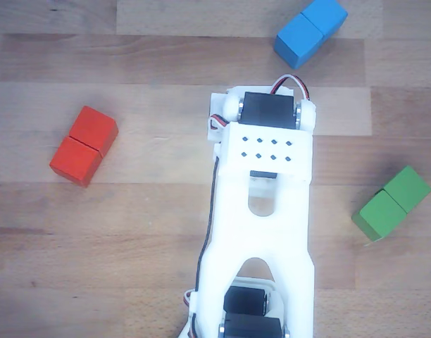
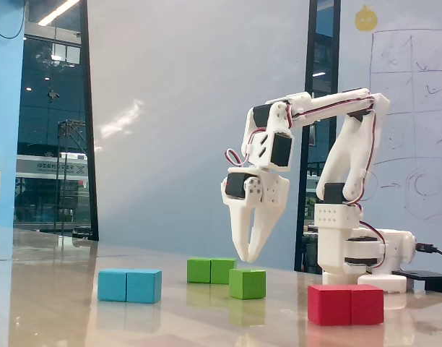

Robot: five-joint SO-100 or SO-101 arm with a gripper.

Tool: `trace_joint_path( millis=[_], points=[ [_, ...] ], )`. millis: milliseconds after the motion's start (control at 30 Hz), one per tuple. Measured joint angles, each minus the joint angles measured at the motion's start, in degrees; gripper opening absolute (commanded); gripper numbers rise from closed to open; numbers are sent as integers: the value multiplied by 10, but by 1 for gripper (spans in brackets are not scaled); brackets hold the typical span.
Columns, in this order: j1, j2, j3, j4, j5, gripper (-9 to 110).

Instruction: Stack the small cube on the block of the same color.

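Bright, even indoor light, both views sharp; the glossy table (image 2: 76, 311) mirrors the blocks

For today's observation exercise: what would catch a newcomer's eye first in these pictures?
The white robot arm dominates the fixed view, its end effector hanging just above the small green cube. Around it on the wooden table sit bright double blocks: green, blue and red.
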Motion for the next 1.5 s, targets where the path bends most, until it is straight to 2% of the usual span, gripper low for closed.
trace_joint_path(
  millis=[333,767,1033,1500],
  points=[
    [0,0,4,0,0,1],
    [20,0,4,0,0,26],
    [39,0,4,2,0,27],
    [39,0,4,81,0,27]
  ],
)
